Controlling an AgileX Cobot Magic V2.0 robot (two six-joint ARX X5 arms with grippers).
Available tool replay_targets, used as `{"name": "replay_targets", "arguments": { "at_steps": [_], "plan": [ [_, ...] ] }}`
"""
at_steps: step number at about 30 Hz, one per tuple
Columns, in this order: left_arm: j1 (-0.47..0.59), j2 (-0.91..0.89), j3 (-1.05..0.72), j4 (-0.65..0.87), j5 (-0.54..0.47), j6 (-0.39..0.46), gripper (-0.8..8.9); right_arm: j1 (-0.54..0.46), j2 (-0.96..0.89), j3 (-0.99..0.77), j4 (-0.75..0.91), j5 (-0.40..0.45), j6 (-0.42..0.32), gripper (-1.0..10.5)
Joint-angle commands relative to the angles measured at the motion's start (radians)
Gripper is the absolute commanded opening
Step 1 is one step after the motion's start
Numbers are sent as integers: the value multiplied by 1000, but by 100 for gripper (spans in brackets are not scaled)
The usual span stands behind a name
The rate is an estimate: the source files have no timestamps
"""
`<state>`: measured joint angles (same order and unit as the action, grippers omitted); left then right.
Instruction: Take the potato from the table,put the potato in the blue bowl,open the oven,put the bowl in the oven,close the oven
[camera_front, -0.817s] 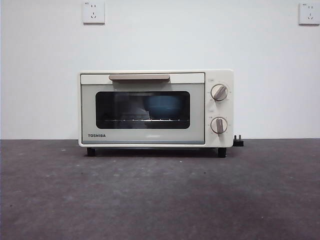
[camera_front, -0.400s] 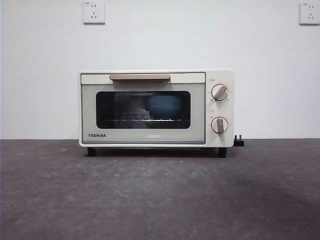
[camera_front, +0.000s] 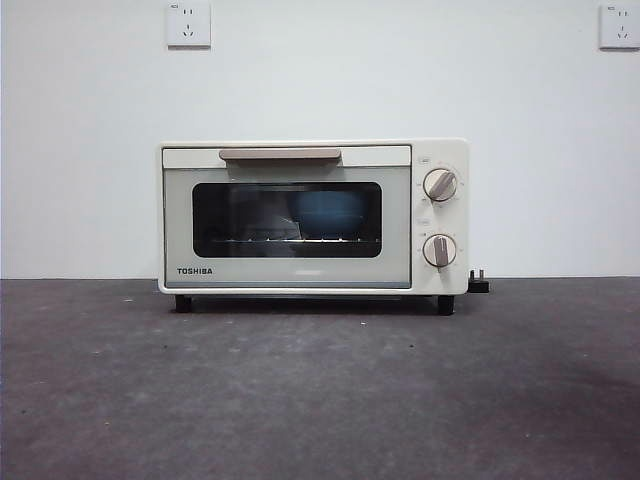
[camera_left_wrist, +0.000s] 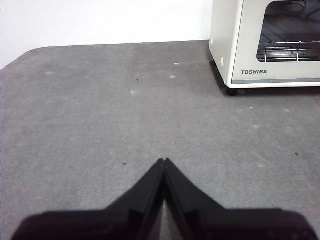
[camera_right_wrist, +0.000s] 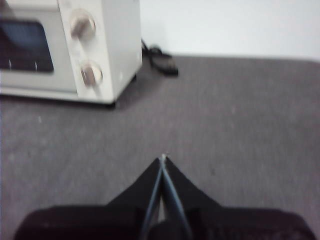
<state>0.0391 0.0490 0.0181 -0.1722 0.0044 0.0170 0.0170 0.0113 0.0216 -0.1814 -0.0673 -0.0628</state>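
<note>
Inside the shut oven (camera_front: 313, 216) sits the blue bowl (camera_front: 327, 213) — both grippers (camera_left_wrist: 164, 161) (camera_right_wrist: 163, 157) closed, empty, well apart from it.

The oven (camera_front: 313, 216) stands shut at the table's (camera_front: 320, 400) far edge, the blue bowl (camera_front: 328, 214) visible on its rack behind the glass.

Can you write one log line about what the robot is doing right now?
oven: door shut | blue bowl: inside oven | potato: not visible | left gripper: shut, off oven | right gripper: shut, off oven
</note>
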Motion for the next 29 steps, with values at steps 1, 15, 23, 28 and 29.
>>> {"name": "replay_targets", "arguments": {
  "at_steps": [1, 15, 23, 28, 29],
  "plan": [
    [4, 6, -11, 6, 3, -4, -4, -5, -3, -8, -3, 13, 6, 1],
    [4, 12, -11, 6, 3, -4, -4, -5, -3, -8, -2, 34, 7, 1],
    [4, 12, -11, 6, 3, -4, -4, -5, -3, -8, -2, 34, 7, 1],
    [4, 12, -11, 6, 3, -4, -4, -5, -2, -8, -2, 34, 7, 1],
    [4, 12, -11, 6, 3, -4, -4, -5, -2, -8, -2, 34, 7, 1]
  ]
}}
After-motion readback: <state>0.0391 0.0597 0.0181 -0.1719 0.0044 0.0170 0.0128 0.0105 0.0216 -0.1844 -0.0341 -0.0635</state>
